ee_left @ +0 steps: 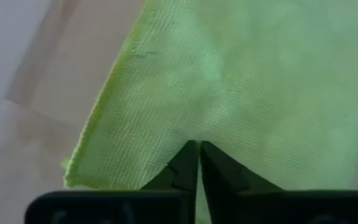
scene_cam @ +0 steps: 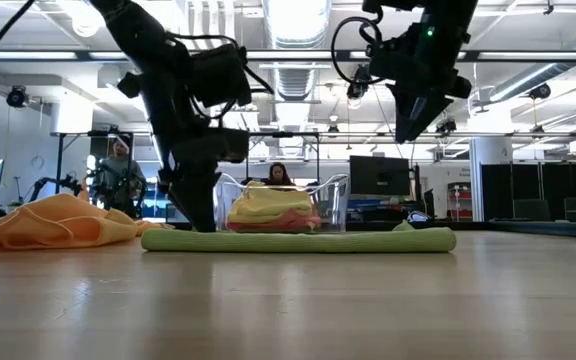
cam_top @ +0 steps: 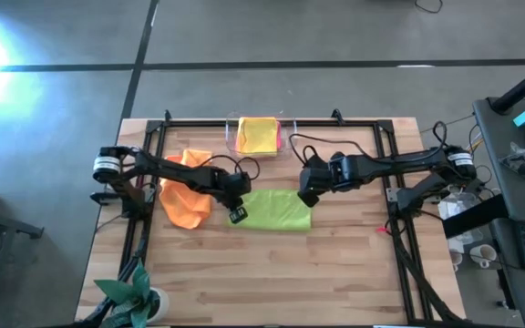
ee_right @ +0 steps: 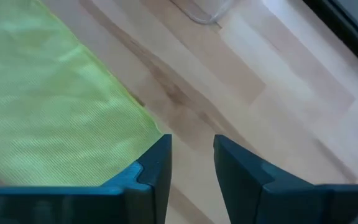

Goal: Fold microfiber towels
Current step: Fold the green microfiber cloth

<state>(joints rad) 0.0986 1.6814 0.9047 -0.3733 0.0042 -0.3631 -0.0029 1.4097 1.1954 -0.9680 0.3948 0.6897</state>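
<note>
A lime green towel (cam_top: 275, 210) lies folded flat on the wooden counter (cam_top: 272, 273), mid-counter. The left gripper (ee_left: 199, 163) presses on the towel's left end, fingers (ee_left: 179, 171) closed tip to tip. The right gripper (ee_right: 191, 163) hovers above the towel's right end, fingers narrowly parted and empty. An orange towel (cam_top: 186, 193) lies crumpled to the left. A yellow towel (cam_top: 257, 135) tops the stack in the clear tray (cam_top: 232, 137) behind.

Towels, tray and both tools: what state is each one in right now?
Lime green towel: folded flat on the table.
Orange towel: crumpled, unfolded, beside the green one.
Yellow towel: folded, in the tray, on top.
Pink towel: in the tray, under the yellow one.
Clear tray: upright, holding towels.
Left tool: shut, low at the green towel's edge.
Right tool: open, raised above the table.
</note>
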